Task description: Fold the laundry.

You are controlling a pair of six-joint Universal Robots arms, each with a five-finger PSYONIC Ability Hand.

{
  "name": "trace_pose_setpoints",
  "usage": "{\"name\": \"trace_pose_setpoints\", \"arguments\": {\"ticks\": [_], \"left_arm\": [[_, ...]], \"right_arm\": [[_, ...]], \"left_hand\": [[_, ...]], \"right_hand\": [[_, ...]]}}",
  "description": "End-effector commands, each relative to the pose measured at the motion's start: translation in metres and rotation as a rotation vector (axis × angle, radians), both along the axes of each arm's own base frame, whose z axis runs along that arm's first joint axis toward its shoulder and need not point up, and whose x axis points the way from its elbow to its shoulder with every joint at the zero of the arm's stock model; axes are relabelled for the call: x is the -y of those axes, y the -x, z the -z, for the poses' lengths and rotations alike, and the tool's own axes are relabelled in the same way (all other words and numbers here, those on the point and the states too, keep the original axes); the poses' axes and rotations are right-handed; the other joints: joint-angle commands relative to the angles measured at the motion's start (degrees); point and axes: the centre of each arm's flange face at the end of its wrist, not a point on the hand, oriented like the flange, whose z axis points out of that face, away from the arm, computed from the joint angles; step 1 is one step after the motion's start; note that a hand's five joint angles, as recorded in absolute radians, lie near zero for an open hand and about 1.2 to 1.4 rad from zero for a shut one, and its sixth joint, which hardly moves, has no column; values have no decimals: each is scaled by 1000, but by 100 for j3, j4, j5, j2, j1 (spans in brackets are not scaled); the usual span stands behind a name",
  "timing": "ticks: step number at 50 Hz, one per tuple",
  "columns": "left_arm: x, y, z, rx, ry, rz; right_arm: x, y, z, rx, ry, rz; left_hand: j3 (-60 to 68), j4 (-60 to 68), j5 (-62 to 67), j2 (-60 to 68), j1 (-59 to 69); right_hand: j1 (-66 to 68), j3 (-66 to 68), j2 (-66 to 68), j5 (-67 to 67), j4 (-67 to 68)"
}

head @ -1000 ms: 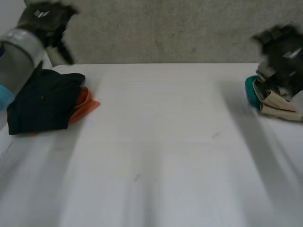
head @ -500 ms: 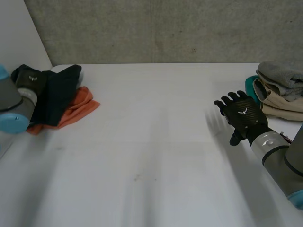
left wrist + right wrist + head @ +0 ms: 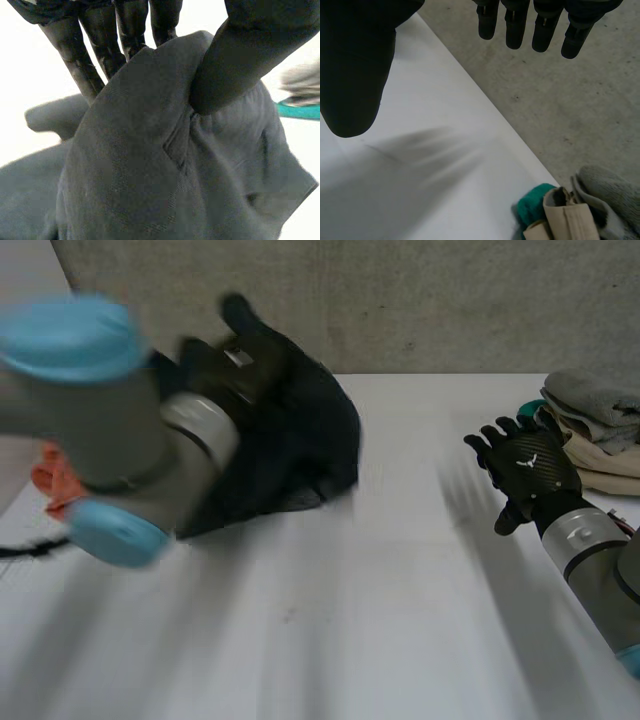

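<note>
Supporting surface: a white flat table (image 3: pixel 400 630) is seen beneath both hands, and bare tabletop lies under the right hand's fingers.
Left arm: the grey left arm with light-blue caps (image 3: pixel 110 430) is raised across the near left of the table and ends in its hand.
Dark garment: a black woven cloth garment (image 3: pixel 310 440) (image 3: pixel 150 165) is held up by the left hand, bunched at the fingers and hanging below them. Whether its lower edge touches the table cannot be told.
Folded stack: a pile of folded laundry (image 3: pixel 595 430) (image 3: pixel 575 215) is set just beyond the right hand's fingertips, apart from them. Grey knit is on top, beige fabric beneath it and teal at the bottom.
Left hand: the black left hand (image 3: pixel 228 355) (image 3: pixel 250 45) is closed on the garment, with a fold of it pinched between the thumb and the fingers (image 3: pixel 100 55).
Right hand: the black right hand (image 3: pixel 530 475) (image 3: pixel 355 65) is held above the table. Its fingers (image 3: pixel 520 25) are straight and spread, the thumb is set wide, and nothing is gripped.
Orange cloth: a crumpled orange cloth (image 3: pixel 50 480) is partly hidden behind the left arm, well apart from the left hand's fingers, on the wrist side.
</note>
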Motion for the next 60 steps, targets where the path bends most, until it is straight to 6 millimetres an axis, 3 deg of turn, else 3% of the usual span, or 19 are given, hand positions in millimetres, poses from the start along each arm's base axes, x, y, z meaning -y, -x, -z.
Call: {"name": "trace_pose_setpoints", "arguments": {"ticks": [1,4,7,8,11,13,17,21,23,24,28,33,40,46,52,55,57,58,60], "left_arm": [[-40,49,71,63,-180,96],[-45,47,70,88,-205,95],[-40,37,38,48,-159,75],[-30,25,21,25,-129,43],[-7,1,1,7,-89,-28],[17,-29,-12,19,-55,-106],[37,-53,-9,69,-43,-157],[70,-96,11,184,-57,-228],[77,-105,17,211,-62,-224],[88,-109,33,245,-79,-200],[109,-112,66,289,-103,-126],[132,-106,88,305,-81,-48],[163,-99,117,293,-19,-28],[180,-89,133,267,61,9],[182,-80,146,261,70,46],[181,-76,149,259,71,53],[181,-75,148,258,78,54],[181,-73,148,258,83,50],[180,-71,144,256,96,42]], "right_arm": [[-1,5,3,-7,-16,53],[-3,5,4,-12,-37,56],[-6,5,5,-17,-61,53],[-7,4,5,-18,-66,50],[-11,2,6,-14,-99,42],[-18,-4,6,20,-138,25],[-29,-18,4,95,-198,-8],[-32,-29,-2,164,-235,-31],[-32,-34,-5,182,-238,-42],[-32,-36,-6,188,-235,-47],[-31,-51,1,208,-254,-64],[-41,-92,17,178,-259,-106],[-28,-109,50,138,-272,-55],[-19,-122,56,168,-215,-75],[-4,-132,56,216,-126,-93],[2,-136,60,213,-119,-94],[6,-139,65,203,-111,-96],[8,-140,67,192,-103,-96],[10,-140,65,184,-90,-96]], "left_hand": [[-4970,-5032,-4895,-4969,-3595],[-5610,-5671,-5535,-5609,-4235],[-5644,-5705,-5569,-5643,-4269],[-5627,-5689,-5552,-5626,-4252],[-5627,-5688,-5552,-5626,-4252],[-5627,-5688,-5552,-5626,-4252],[-5610,-5672,-5535,-5609,-4235],[-5610,-5672,-5535,-5609,-4235],[-5610,-5672,-5535,-5609,-4235],[-5610,-5672,-5535,-5609,-4235],[-5627,-5688,-5552,-5626,-4252],[-5627,-5688,-5552,-5626,-4252],[-5594,-5655,-5518,-5592,-4218],[-5208,-5270,-5133,-5207,-3833],[-3830,-3891,-3755,-3829,-2455],[-1815,-1876,-1739,-1813,-439],[-419,-480,-344,-417,956],[1234,1172,1309,1235,2609],[1251,1189,1326,1252,2626]], "right_hand": [[-274,-187,-226,-242,-209],[-274,-187,-226,-242,-209],[-274,-187,-226,-242,-209],[-274,-187,-226,-242,-209],[-274,-187,-226,-242,-209],[-274,-187,-226,-242,-209],[-274,-187,-226,-242,-209],[-274,-187,-226,-242,-209],[-274,-187,-226,-242,-209],[-274,-187,-226,-242,-209],[-274,-187,-226,-242,-209],[-274,-187,-226,-242,-209],[-274,-187,-226,-242,-209],[-274,-187,-226,-242,-209],[1430,1517,1478,1462,1495],[2053,2140,2101,2085,2118],[3582,3668,3629,3613,3646],[5335,5422,5383,5367,5400],[6724,6810,6771,6755,6788]]}}
